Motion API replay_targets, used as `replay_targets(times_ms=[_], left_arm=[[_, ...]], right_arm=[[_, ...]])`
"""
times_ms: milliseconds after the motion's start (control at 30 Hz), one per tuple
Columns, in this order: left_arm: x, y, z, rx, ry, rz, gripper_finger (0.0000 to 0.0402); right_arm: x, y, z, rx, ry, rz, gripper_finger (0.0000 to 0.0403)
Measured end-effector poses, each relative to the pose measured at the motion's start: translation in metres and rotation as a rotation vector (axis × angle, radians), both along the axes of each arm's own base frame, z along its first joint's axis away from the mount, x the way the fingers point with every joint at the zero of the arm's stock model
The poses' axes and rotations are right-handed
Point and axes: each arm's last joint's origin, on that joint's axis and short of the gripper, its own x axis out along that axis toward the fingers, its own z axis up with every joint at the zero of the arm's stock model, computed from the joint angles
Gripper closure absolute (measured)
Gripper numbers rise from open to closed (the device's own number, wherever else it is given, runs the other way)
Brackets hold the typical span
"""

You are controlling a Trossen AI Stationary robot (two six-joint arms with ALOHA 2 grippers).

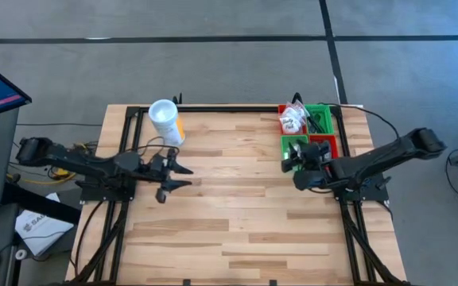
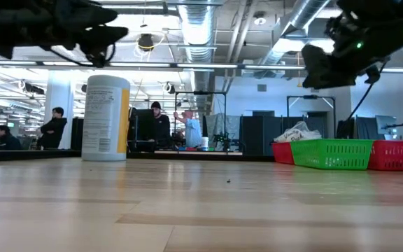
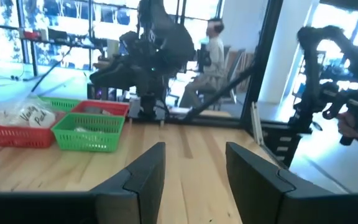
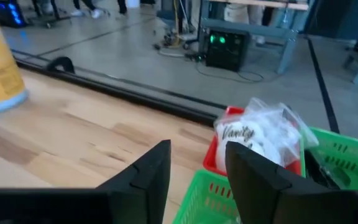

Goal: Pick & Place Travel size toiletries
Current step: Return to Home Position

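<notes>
High view: left gripper [image 1: 183,176] centre-left over the bare table [image 1: 237,226]; right gripper [image 1: 293,163] centre-right, at the lower bins [image 1: 310,146]; white packets [image 1: 293,119] in the red bin [image 1: 280,110], upper right.
Low view: canister [image 2: 105,117] left; packets heaped right.
Left wrist view: left fingers [image 3: 143,177] spread, grasping nothing.
Right wrist view: right fingers [image 4: 148,171] spread, empty; packets centre-right.

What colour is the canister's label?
The canister label is white with a yellow strip down one side; clearest in the low view.
</notes>
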Motion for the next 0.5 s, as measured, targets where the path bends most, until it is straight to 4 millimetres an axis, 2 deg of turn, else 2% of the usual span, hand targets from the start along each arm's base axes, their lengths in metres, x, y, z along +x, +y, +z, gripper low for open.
replay_targets(times_ms=[200, 500], left_arm=[[-0.023, 0.003, -0.008, -0.022, -0.033, 0.010, 0.0243], [-0.042, 0.006, -0.010, -0.021, 0.000, 0.077, 0.0243]], right_arm=[[-0.010, 0.007, 0.015, -0.045, -0.018, 0.047, 0.0270], [-0.031, 0.018, 0.027, -0.118, -0.032, 0.097, 0.0279]])
